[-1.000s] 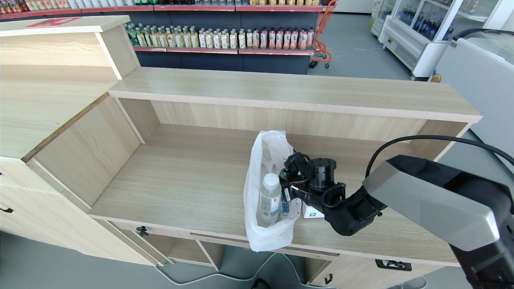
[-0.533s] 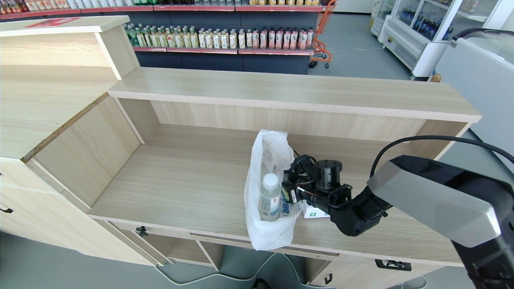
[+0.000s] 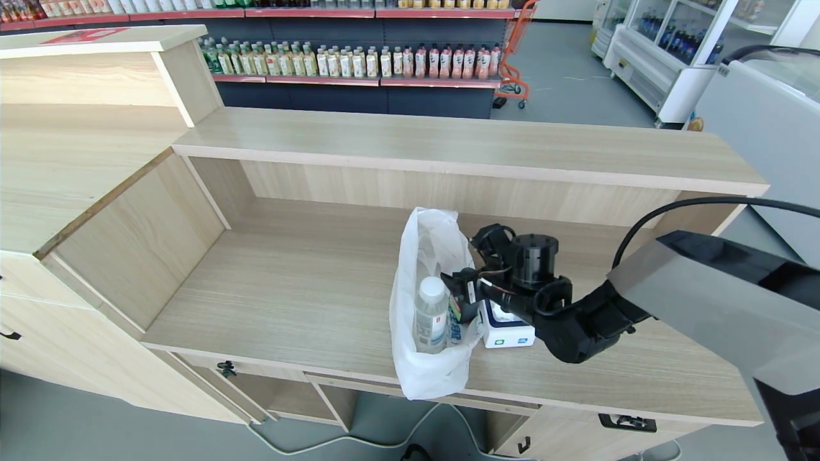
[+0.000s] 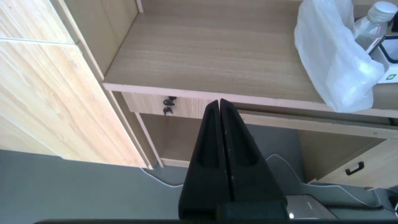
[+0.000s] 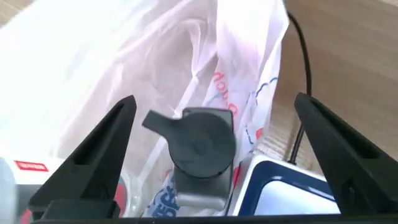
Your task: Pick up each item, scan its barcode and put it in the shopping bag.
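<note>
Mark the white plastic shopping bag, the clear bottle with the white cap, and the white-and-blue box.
White plastic shopping bag (image 3: pixel 402 301), head view, side wall.
Clear white-capped plastic bottle (image 3: pixel 430 317), head view, label.
White-and-blue box (image 3: pixel 508 331), head view, front face.

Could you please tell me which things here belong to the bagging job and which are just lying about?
Belonging to the job:
shopping bag on the counter
water bottle standing in the bag
white and blue box beside the bag
right gripper, open, next to the bag

Just lying about:
drink shelves
orange trolley
fridge cabinets
</note>
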Motion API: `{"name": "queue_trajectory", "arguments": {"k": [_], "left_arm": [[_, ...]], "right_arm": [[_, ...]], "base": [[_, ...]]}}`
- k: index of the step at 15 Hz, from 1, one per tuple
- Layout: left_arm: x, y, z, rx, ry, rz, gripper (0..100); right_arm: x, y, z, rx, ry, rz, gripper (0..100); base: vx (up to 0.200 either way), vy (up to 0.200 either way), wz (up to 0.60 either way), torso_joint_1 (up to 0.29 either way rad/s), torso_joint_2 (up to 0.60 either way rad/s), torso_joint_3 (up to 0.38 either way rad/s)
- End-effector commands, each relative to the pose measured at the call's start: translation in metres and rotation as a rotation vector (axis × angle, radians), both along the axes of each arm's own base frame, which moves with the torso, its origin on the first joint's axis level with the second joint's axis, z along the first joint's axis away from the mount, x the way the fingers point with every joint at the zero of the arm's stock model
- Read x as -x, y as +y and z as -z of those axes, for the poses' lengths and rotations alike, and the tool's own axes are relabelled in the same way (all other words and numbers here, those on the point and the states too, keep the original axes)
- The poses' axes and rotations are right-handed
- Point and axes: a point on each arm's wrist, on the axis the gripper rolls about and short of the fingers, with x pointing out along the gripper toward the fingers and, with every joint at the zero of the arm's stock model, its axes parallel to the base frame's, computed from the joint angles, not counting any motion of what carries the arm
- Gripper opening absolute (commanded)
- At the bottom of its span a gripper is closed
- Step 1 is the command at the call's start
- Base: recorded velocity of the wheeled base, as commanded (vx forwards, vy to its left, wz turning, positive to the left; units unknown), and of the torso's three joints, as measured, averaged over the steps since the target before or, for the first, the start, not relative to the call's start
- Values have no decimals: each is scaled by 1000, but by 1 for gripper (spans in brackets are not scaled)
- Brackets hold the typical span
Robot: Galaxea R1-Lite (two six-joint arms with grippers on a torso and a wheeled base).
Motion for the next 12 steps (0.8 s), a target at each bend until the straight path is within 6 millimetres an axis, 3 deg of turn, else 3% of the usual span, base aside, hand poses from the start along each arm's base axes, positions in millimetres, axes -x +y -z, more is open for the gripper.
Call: {"name": "queue_trajectory", "arguments": {"k": [1,3,5,6,8,10,11,12], "left_arm": [[0,0,0,0,0,1,0],[0,0,0,0,0,-1,0],[0,0,0,0,0,-1,0],[0,0,0,0,0,1,0],[0,0,0,0,1,1,0],[0,0,0,0,1,1,0],[0,0,0,0,-2,1,0],[0,0,0,0,0,1,0]], "right_arm": [[21,-15,-55,-75,-67,3,100],[64,-41,-101,-136,-57,18,100],[126,-79,-144,-194,-58,63,100],[164,-105,-150,-179,-61,157,100],[227,-142,-133,-154,-69,366,100],[291,-173,-91,-112,-36,475,100],[300,-176,-83,-106,-31,486,100],[329,-187,-61,-102,-34,489,100]], "base": [[0,0,0,0,0,0],[0,0,0,0,0,0],[0,0,0,0,0,0],[0,0,0,0,0,0],[0,0,0,0,0,0],[0,0,0,0,0,0],[0,0,0,0,0,0],[0,0,0,0,0,0]]}}
